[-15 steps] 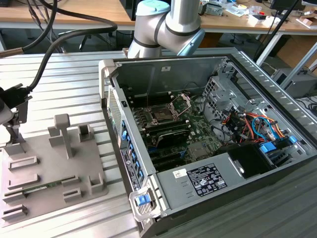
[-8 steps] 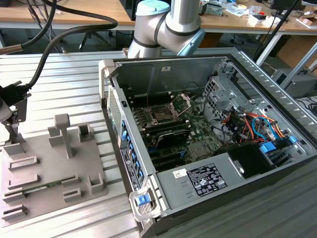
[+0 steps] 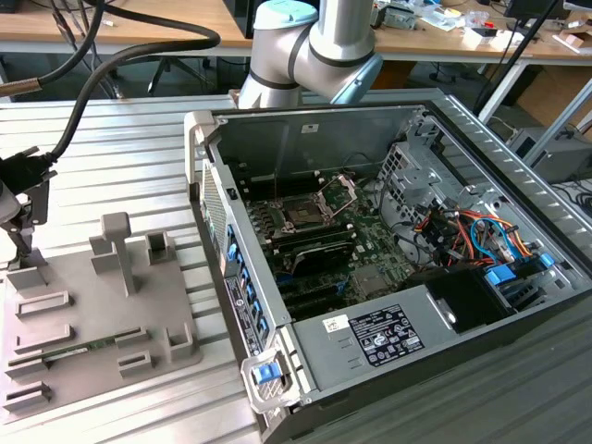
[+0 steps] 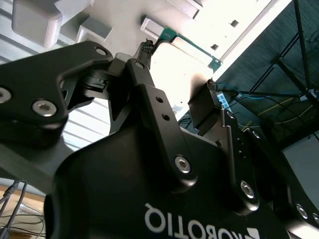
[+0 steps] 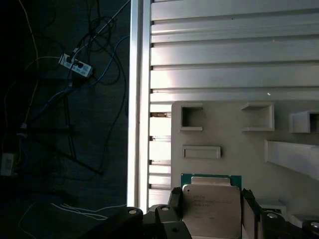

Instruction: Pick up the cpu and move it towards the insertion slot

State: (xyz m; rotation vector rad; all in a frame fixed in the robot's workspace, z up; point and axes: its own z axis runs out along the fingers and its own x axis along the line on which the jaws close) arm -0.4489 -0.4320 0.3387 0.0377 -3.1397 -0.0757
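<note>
While end effector [image 5: 212,200] clamps it, cpu [image 5: 211,213] lies flat.

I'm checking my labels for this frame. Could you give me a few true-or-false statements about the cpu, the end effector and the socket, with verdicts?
1. The end effector has a finger on each of two opposite sides of the cpu. True.
2. The cpu lies in the insertion slot. False: it is between the fingers over the grey tray, at the exterior view's left, apart from the case.
3. The slot's retaining plate stands hinged open. True.
4. The computer case is closed up. False: its side is open and the motherboard shows.
</note>
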